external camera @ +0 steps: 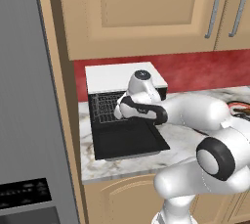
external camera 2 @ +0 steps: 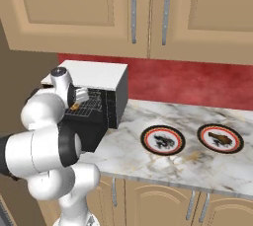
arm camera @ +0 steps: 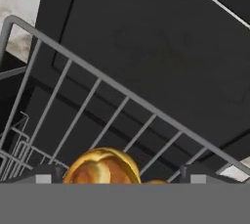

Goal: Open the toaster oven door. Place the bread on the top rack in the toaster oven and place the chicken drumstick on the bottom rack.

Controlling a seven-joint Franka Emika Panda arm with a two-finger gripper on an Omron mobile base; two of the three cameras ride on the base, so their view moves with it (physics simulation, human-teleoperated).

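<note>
Gripper [arm camera: 117, 178] stands released, jaws spread wide, with the bread [arm camera: 101, 167] lying between the fingertips on the top rack [arm camera: 112, 105]. Toaster oven door [external camera: 128, 137] lies folded flat at six o'clock from the toaster oven [external camera 2: 94, 74]. Chicken drumstick [external camera 2: 220, 138] rests on a plate [external camera 2: 220, 127], well apart at three o'clock.
</note>
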